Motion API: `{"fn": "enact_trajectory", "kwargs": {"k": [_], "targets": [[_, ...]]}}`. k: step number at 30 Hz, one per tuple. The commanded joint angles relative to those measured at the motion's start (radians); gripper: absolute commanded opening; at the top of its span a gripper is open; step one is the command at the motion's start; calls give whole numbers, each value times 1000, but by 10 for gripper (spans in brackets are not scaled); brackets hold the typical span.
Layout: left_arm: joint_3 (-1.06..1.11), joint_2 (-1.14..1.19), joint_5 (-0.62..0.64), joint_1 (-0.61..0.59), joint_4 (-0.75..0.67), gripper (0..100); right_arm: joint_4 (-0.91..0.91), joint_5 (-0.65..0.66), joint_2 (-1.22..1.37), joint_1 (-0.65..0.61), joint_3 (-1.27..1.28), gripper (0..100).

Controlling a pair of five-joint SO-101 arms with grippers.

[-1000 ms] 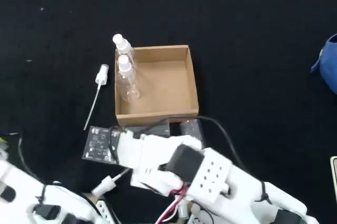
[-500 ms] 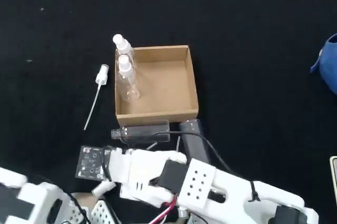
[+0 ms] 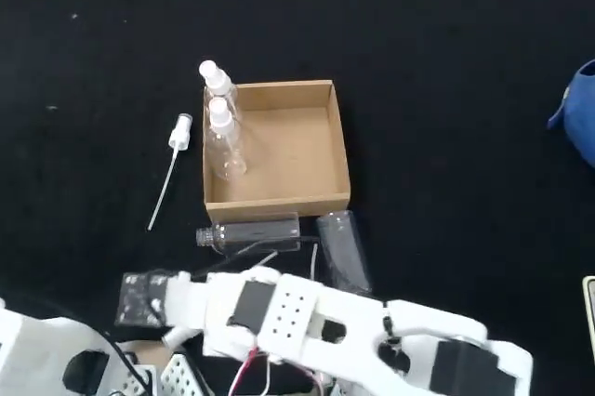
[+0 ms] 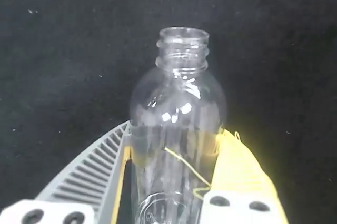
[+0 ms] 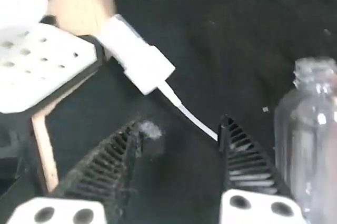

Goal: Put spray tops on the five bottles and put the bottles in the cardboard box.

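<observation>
You have soft, even light from above in the high view. The matte black tabletop swallows it and shows almost no shadows, while the open brown cardboard box is evenly lit inside. At your left wrist, the clear round-shouldered plastic bottle carries small white glints on its shoulder. At your right wrist, the white plastic spray top and the white perforated plate glare almost blank.

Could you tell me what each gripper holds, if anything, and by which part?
The left gripper clamps an uncapped bottle by its body, below the shoulder. The right gripper is open and holds nothing; a spray top lies ahead of it.
</observation>
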Motion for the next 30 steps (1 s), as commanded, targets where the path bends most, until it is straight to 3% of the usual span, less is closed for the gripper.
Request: {"fn": "enact_trajectory", "kwargs": {"k": [1, 9, 16, 30], "targets": [[-88, 64, 3, -28, -6, 29, -21, 29, 33, -54, -84, 215], [-186, 235, 3, -71, -3, 34, -25, 32, 108, -69, -140, 216], [-397, 333, 3, -108, 198, 156, -23, 58, 168, -69, -189, 216], [-750, 428, 3, -110, 480, 161, 20, 60, 168, -66, -225, 216]]}}
